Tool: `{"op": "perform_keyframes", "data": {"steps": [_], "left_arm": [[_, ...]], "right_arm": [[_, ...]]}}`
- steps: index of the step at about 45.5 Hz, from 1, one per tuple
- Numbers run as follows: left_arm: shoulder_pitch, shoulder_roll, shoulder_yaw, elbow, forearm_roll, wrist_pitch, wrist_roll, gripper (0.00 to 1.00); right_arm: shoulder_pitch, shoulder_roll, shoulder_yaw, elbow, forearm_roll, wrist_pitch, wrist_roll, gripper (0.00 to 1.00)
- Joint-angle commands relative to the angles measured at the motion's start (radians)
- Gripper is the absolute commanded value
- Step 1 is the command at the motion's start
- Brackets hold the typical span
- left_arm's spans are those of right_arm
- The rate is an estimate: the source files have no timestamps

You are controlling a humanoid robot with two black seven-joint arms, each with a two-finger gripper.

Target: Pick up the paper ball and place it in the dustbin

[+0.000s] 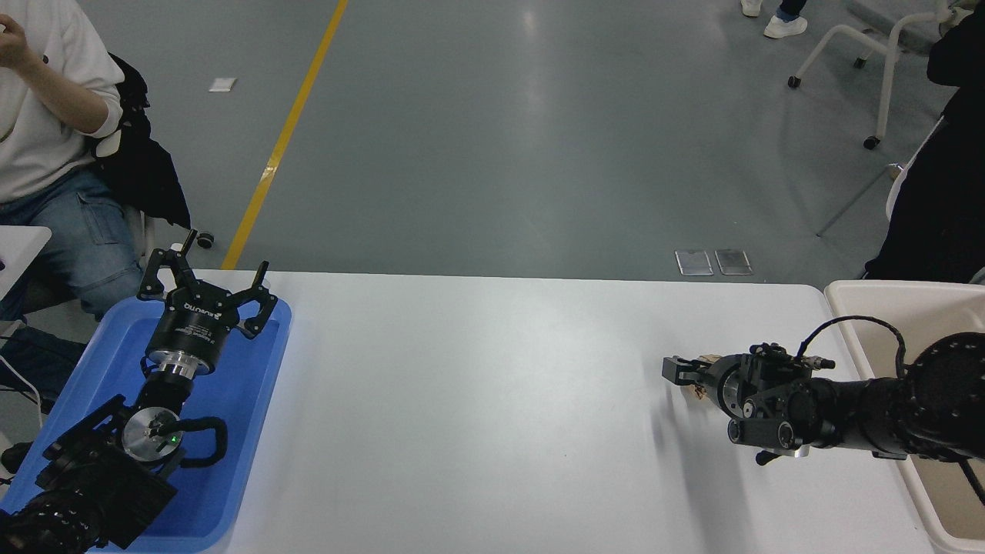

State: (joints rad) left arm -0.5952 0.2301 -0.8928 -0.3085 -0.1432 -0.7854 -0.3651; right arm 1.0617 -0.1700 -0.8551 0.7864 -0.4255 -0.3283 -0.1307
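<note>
**Right gripper low over paper ball near the dustbin end of the table**

My right gripper [681,371] reaches in from the right edge, slanting steeply down over the white table [477,400], its black fingers pointing left. From this camera I cannot tell how far apart the fingers stand or whether they grip anything. The paper ball [702,387] is almost wholly hidden under the gripper's front; only a sliver of tan, creased paper shows just behind the fingertips, on the tabletop to the left of the dustbin [869,296].

The dustbin sits at the table's right end, its pale rim running along the table's edge just beside my forearm, which crosses over its near-left wall. A looped black cable arches above the wrist, on the dustbin side. Left of the dustbin the tabletop runs broad and bare all the way to the blue tray [231,431] at the far left end, well apart from the ball.

My left gripper [206,288] rests over that tray, fingers spread wide and holding nothing.

Beyond the table's far edge is grey floor with a yellow line [288,131]. A seated person [46,154] is at the far left corner, opposite the dustbin, and a white wheeled chair [885,54] stands on the floor behind the dustbin.
</note>
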Motion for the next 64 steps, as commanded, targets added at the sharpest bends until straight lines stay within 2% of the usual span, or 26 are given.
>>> {"op": "perform_keyframes", "data": {"steps": [1,3,6,7,20,25,36,42,53,64], "left_arm": [[0.000,0.000,0.000,0.000,0.000,0.000,0.000,1.00],[0.000,0.000,0.000,-0.001,0.000,0.000,0.000,1.00],[0.000,0.000,0.000,0.000,0.000,0.000,0.000,1.00],[0.000,0.000,0.000,0.000,-0.001,0.000,0.000,1.00],[0.000,0.000,0.000,0.000,0.000,0.000,0.000,1.00],[0.000,0.000,0.000,-0.001,0.000,0.000,0.002,1.00],[0.000,0.000,0.000,-0.001,0.000,0.000,0.002,1.00],[0.000,0.000,0.000,-0.001,0.000,0.000,0.002,1.00],[0.000,0.000,0.000,0.000,0.000,0.000,0.002,1.00],[0.000,0.000,0.000,0.000,0.000,0.000,0.000,1.00]], "right_arm": [[-0.016,0.006,-0.007,-0.001,-0.013,-0.011,0.013,0.23],[-0.017,0.006,-0.007,-0.003,-0.013,-0.012,0.014,0.18],[-0.017,0.007,-0.009,-0.003,-0.012,-0.017,0.013,0.02],[-0.017,0.007,-0.009,-0.001,-0.012,-0.020,0.013,0.00],[0.007,-0.008,-0.013,0.013,-0.004,-0.026,0.013,0.00],[0.063,-0.083,-0.013,0.049,-0.010,-0.014,0.013,0.00],[0.340,-0.256,-0.110,0.333,-0.056,0.028,0.011,0.00],[0.556,-0.324,-0.194,0.488,-0.056,0.145,0.011,0.00],[0.866,-0.436,-0.197,0.579,-0.045,0.532,0.003,0.00],[1.046,-0.490,-0.202,0.580,-0.044,0.718,0.000,0.00]]}}
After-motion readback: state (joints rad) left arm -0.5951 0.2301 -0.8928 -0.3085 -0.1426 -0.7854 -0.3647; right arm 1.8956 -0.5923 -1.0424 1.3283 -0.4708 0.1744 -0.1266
